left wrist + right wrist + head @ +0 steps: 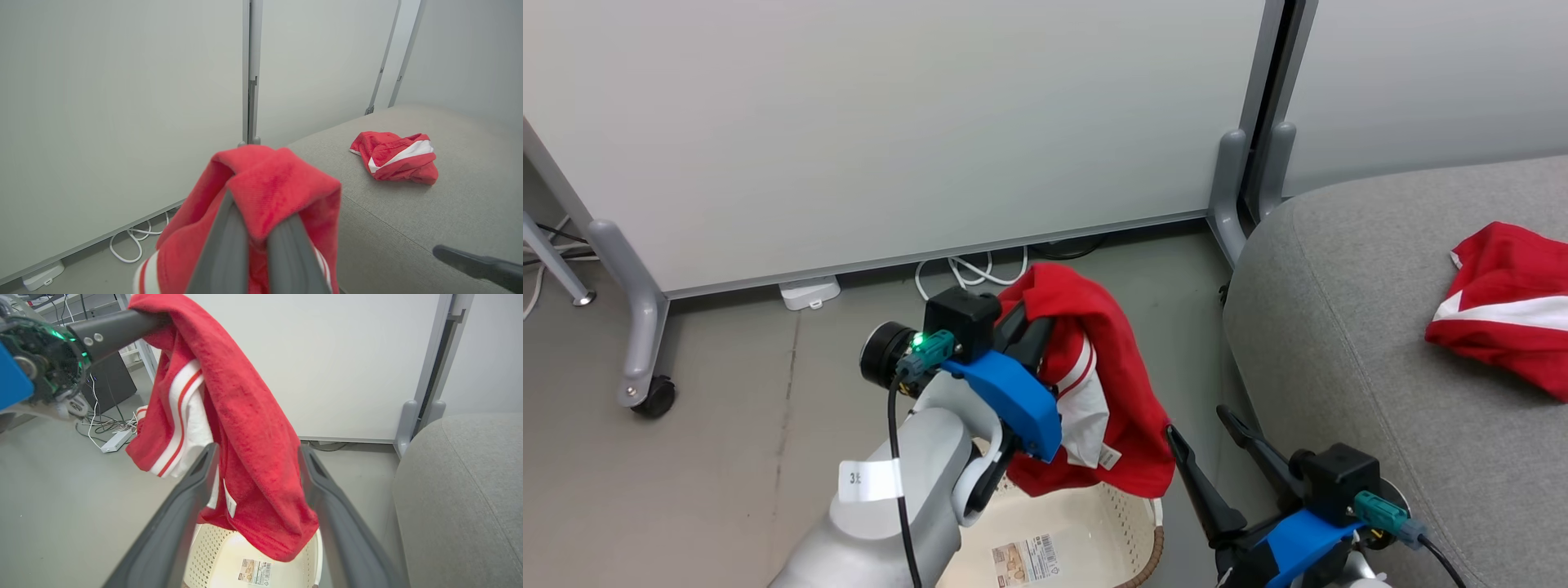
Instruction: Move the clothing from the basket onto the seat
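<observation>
Fingers of the left gripper [1023,327] pinch a soft red white-striped garment [1119,392] hanging above the cream perforated plastic basket [1134,523], while the grey woven seat [1339,310] lies right, past the spread, empty right gripper [1199,420].

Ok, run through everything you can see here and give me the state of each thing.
left tool: shut on the held garment
held garment: lifted, hanging over the basket
right tool: open, holding nothing
second garment: lying crumpled on the seat
basket: upright on the floor, sticker on its bottom showing
seat: bearing one garment
</observation>
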